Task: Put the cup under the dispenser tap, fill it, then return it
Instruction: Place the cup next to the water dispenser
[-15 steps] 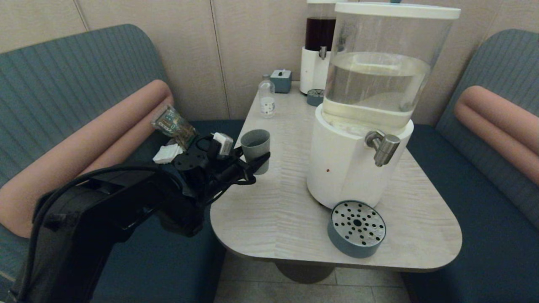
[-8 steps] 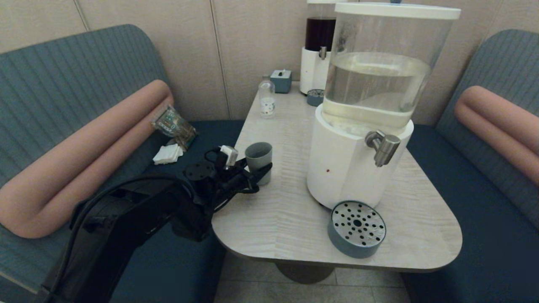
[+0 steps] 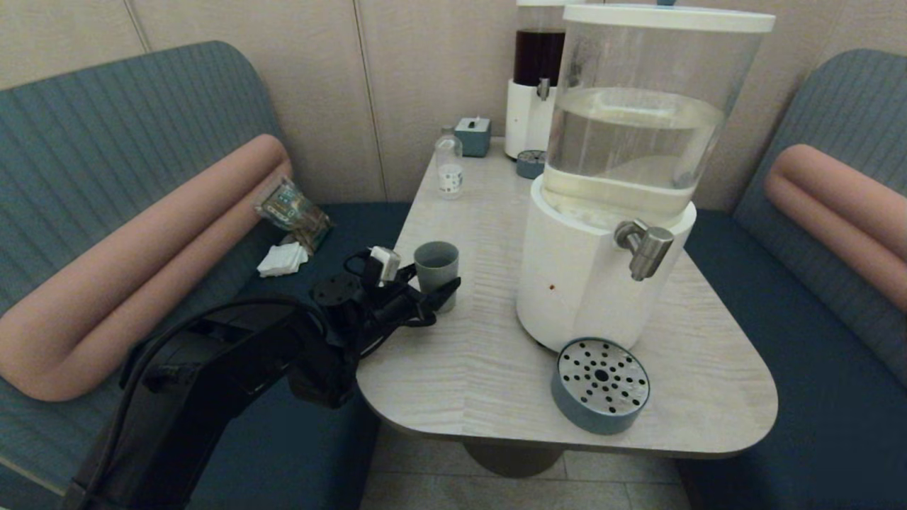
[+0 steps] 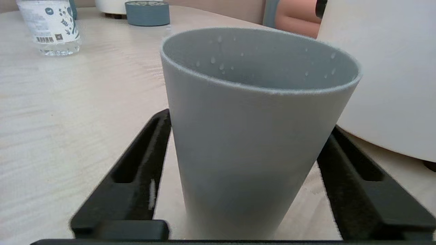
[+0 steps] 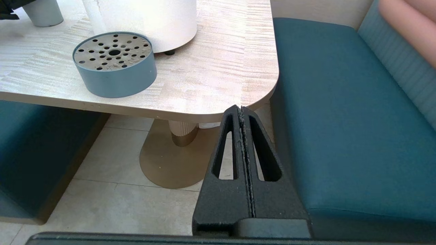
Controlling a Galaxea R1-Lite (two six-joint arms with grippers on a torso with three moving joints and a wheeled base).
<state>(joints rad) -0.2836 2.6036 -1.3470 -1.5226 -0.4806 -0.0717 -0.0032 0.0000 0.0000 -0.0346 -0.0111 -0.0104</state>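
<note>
The grey-blue cup [image 3: 436, 265] stands upright on the table's [image 3: 468, 354] left edge, left of the big clear-tank dispenser [image 3: 623, 177] and well apart from its steel tap [image 3: 643, 248]. My left gripper [image 3: 434, 283] reaches in from the left, opening around the cup. Close up, the cup [image 4: 252, 136] fills the span between the black fingers [image 4: 136, 163], with droplets on its inner wall; the gripper [image 4: 249, 121] is letting go of it. My right gripper [image 5: 241, 108] hangs shut and empty below the table's near right corner, out of the head view.
A round perforated drip tray [image 3: 601, 382] sits below the tap near the front edge. At the back stand a small clear bottle [image 3: 448, 166], a tissue box [image 3: 472, 134], a dark-liquid dispenser [image 3: 535, 78] and its small tray [image 3: 530, 163]. Benches flank the table.
My left gripper has lowered the cup from above the table's left edge down onto the tabletop and shifted slightly right. The right arm has not moved.
</note>
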